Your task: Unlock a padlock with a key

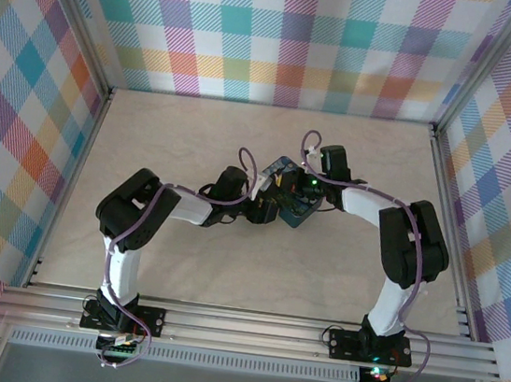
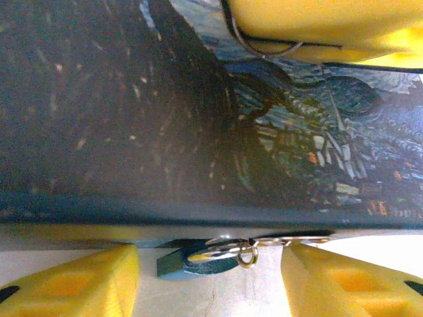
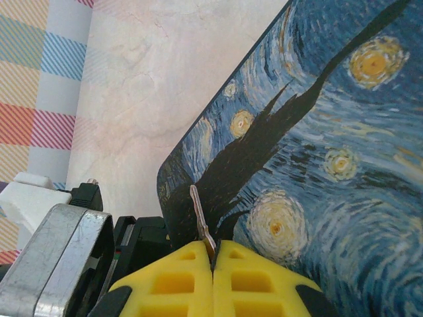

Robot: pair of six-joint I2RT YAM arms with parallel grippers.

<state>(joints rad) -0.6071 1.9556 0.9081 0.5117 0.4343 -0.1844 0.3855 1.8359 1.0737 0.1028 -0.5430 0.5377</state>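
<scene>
Yellow right end effector (image 3: pixel 213 249) pinches key (image 3: pixel 199 212); left end effector (image 2: pixel 211 285) gapes, box (image 2: pixel 132 132) half-hiding padlock (image 2: pixel 190 261).

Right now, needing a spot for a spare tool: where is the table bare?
Bare: far strip of cream tabletop between the dark-blue painting-print box and plaid back wall; the near patch between box and aluminium rail. Crowded: centre, where left gripper and right gripper meet at the box.

No text, label, brand, number or sign is legible on any surface.
</scene>
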